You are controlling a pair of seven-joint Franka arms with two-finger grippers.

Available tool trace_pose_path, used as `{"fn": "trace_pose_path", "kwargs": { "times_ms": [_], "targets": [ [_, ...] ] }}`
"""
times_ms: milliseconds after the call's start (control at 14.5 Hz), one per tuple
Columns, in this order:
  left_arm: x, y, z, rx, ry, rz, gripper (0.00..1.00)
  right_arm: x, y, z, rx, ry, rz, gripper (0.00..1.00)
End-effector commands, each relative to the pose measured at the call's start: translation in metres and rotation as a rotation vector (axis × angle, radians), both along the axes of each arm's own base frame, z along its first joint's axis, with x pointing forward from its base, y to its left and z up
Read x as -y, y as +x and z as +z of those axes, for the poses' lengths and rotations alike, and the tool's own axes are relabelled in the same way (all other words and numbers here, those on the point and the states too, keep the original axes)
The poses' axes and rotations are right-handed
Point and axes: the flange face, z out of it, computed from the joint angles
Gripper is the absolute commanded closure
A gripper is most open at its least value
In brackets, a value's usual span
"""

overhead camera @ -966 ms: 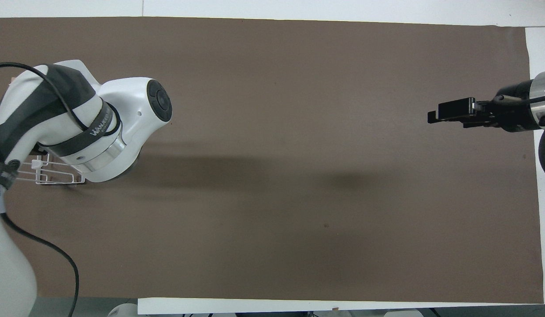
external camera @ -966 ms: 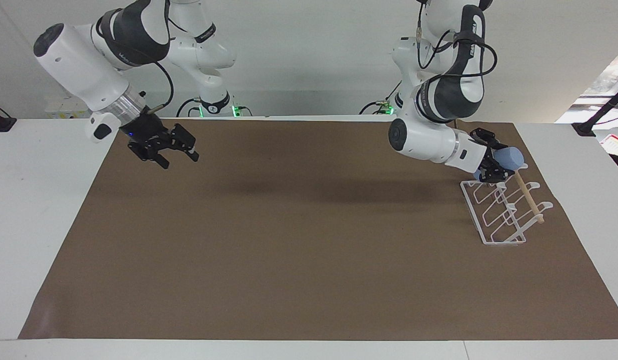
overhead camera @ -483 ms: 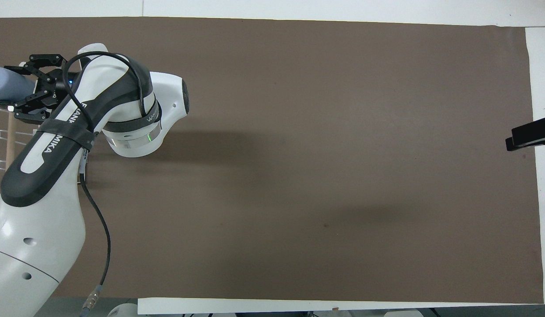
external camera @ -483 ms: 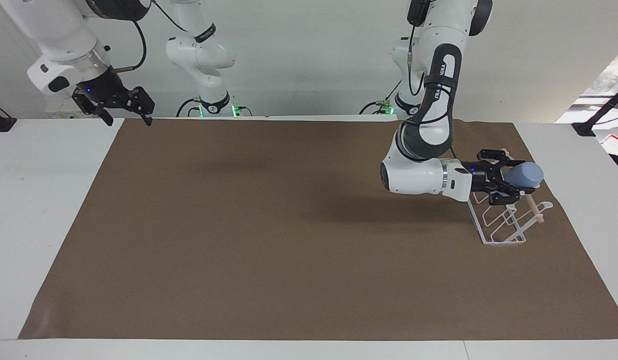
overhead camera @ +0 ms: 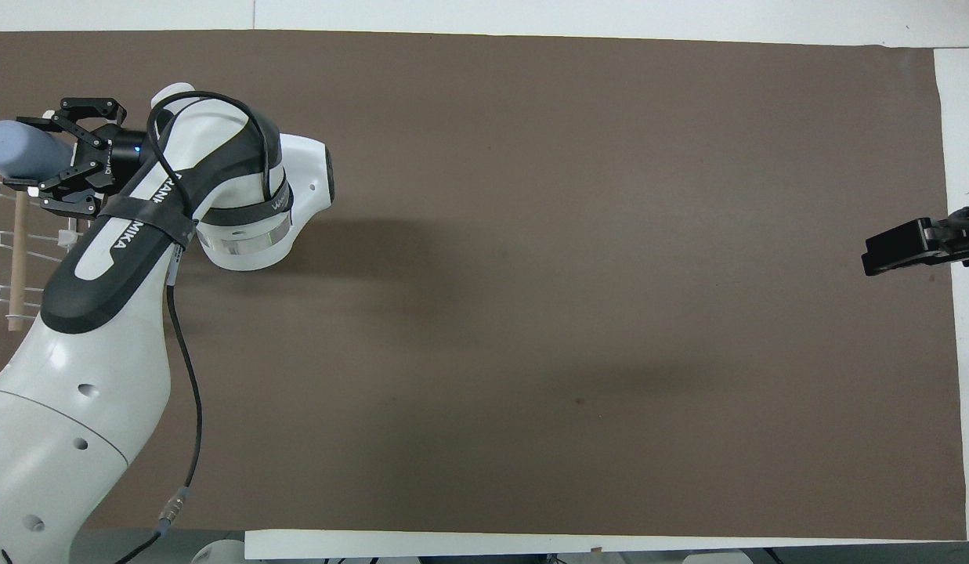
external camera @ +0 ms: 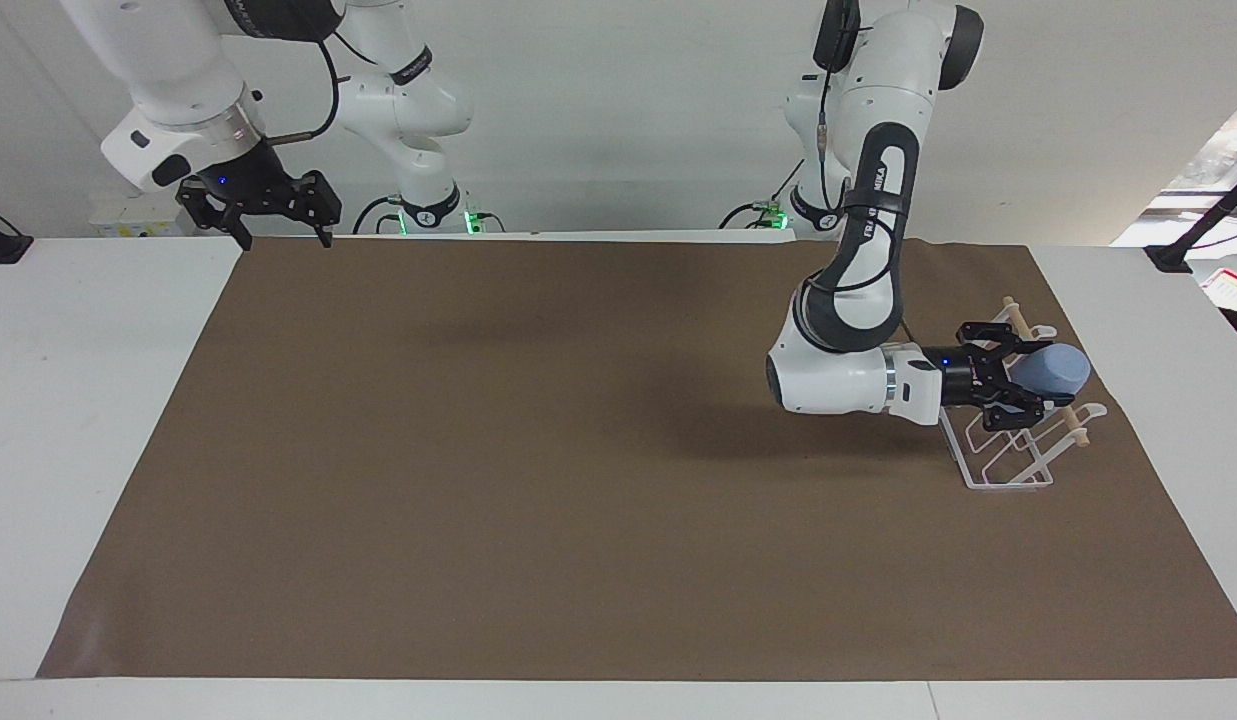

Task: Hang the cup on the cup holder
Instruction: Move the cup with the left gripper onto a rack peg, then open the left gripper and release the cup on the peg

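Left gripper [external camera: 1018,385] squeezing cup [external camera: 1053,370], cup lying sideways, over rack [external camera: 1008,470] rod. Right gripper [external camera: 278,205] waiting, fingers apart, holding nothing.

Matt plastic cup [external camera: 1056,371], wooden dowel [overhead camera: 18,254]

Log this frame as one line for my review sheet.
left gripper: shut on cup, over cup holder | right gripper: waiting, raised at right arm's end | cup: not hung
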Motion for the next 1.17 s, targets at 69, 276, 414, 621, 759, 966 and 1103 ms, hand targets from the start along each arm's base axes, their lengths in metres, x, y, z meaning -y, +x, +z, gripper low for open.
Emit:
{"fn": "trace_pose_path", "kwargs": {
  "times_ms": [69, 276, 414, 621, 759, 966, 1103],
  "targets": [
    [-0.006, 0.007, -0.013, 0.064, -0.017, -0.015, 1.00, 0.002, -0.005, -0.004, -0.018, -0.006, 0.001, 0.01],
    [-0.015, 0.009, -0.035, 0.060, -0.017, -0.009, 1.00, -0.005, -0.006, -0.006, -0.025, 0.010, 0.023, 0.01],
    [-0.019, 0.011, -0.045, 0.075, -0.031, -0.016, 1.00, -0.006, -0.006, -0.007, -0.026, 0.036, 0.022, 0.01],
    [-0.014, 0.014, -0.065, 0.099, -0.135, -0.038, 0.90, -0.005, -0.006, -0.007, -0.026, 0.036, 0.019, 0.01],
    [-0.010, 0.011, -0.076, 0.147, -0.216, -0.034, 0.81, -0.006, -0.006, -0.007, -0.026, 0.036, 0.021, 0.01],
    [-0.014, 0.013, -0.073, 0.153, -0.222, -0.017, 0.01, -0.006, -0.006, -0.006, -0.024, 0.036, 0.018, 0.01],
    [-0.013, 0.017, -0.061, 0.178, -0.229, -0.018, 0.00, -0.005, -0.006, -0.006, -0.024, 0.036, 0.018, 0.01]
  ]
}}
